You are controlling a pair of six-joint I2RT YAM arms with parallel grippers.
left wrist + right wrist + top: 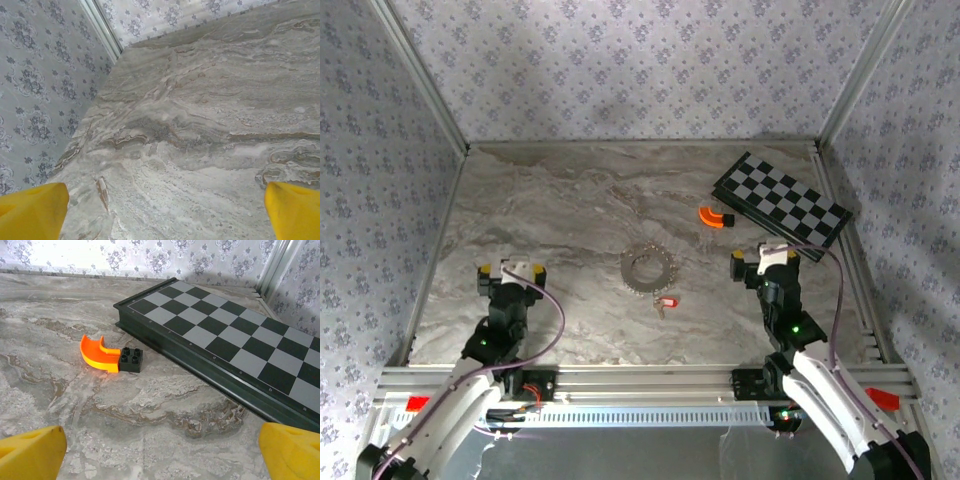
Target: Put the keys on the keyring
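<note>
Marble table [550,210], keyring [647,270] and red key [667,301] mid-table, well off edges; both jaws spread wide.

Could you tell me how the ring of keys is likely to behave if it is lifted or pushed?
The ring of keys lies flat, so it should slide rather than roll. Its fringe of small keys would probably dangle and shift when lifted. Being metal, it is likely hefty.

- A robot test booth, lab-like, not a home.
- Aluminium frame rails [650,378] edge a marble-patterned tabletop [560,210].
- Floral wallpaper panels [640,60] box in three sides.
- Left arm [495,335] and right arm [785,320] bolted to the near rail.
</note>
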